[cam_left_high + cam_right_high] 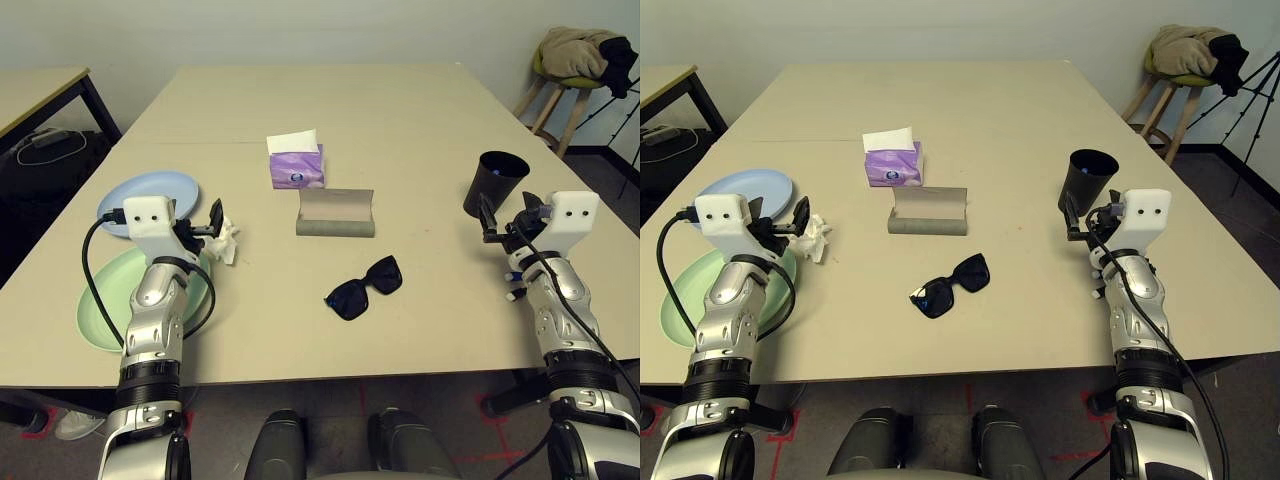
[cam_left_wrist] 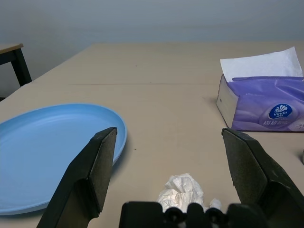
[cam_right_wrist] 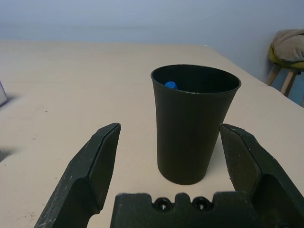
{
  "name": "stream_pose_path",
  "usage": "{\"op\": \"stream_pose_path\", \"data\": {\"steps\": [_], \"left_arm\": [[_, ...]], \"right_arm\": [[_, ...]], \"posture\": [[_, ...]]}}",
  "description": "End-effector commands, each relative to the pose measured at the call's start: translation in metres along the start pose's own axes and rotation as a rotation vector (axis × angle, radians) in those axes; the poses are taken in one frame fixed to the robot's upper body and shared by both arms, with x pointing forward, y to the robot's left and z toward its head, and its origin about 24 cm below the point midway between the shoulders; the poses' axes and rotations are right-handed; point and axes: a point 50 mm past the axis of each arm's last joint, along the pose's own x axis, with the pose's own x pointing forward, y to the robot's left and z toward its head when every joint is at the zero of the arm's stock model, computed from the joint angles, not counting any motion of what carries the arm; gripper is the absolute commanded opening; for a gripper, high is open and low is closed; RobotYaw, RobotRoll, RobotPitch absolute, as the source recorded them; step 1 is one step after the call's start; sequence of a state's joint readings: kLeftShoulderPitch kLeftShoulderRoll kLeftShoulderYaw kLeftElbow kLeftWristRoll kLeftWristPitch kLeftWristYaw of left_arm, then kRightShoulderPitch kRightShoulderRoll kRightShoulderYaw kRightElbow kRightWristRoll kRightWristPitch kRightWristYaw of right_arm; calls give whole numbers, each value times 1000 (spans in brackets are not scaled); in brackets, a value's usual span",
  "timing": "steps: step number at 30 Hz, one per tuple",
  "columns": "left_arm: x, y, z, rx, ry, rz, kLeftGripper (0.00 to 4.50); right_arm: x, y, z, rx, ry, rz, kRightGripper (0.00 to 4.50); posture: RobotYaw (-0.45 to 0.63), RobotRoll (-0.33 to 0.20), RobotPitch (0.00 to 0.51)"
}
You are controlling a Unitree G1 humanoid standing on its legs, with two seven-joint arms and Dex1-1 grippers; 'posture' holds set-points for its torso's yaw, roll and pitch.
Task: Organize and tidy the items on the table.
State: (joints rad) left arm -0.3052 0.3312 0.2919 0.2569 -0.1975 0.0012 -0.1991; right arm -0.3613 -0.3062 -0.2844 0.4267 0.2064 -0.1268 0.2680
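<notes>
The counter (image 1: pixel 420 130) is a large rectangle with a plain beige top; a seam crosses it behind the tissue box (image 1: pixel 296 166). A pale wall stands behind it, a black-legged side table (image 1: pixel 40 90) at its far left, and a stool (image 1: pixel 560 100) carrying clothes at its far right.

Landmark: the case (image 1: pixel 336 213), lying open at centre.
- Tissue box: just behind the case.
- Sunglasses (image 1: pixel 364 287): in front of the case.
- Blue plate (image 1: pixel 150 190) and green plate (image 1: pixel 105 300): well left of the case.
- Tissue (image 1: pixel 228 240): left of the case, beside the blue plate.
- Cup (image 1: pixel 496 182): well right of the case, upright.

The right wrist view shows a blue object inside the cup.

Left gripper (image 2: pixel 166 156): fingers apart, empty, over the tissue. Right gripper (image 3: pixel 166 152): fingers apart, empty, facing the cup.
</notes>
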Motion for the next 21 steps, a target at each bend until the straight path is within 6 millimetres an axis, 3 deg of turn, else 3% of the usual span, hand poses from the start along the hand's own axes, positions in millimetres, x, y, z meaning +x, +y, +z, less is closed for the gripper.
{"op": "stream_pose_path", "data": {"steps": [1,14,21], "left_arm": [[-2,2,0,21,18,-28,4500],[-4,13,4,47,32,-73,4500],[-7,13,3,45,37,-76,4500]], "right_arm": [[-2,-3,-1,-8,3,3,4481],[0,-1,10,49,-37,98,4481],[3,20,25,19,-74,347,4481]], "posture": [[168,0,38],[186,0,39],[191,0,37]]}}
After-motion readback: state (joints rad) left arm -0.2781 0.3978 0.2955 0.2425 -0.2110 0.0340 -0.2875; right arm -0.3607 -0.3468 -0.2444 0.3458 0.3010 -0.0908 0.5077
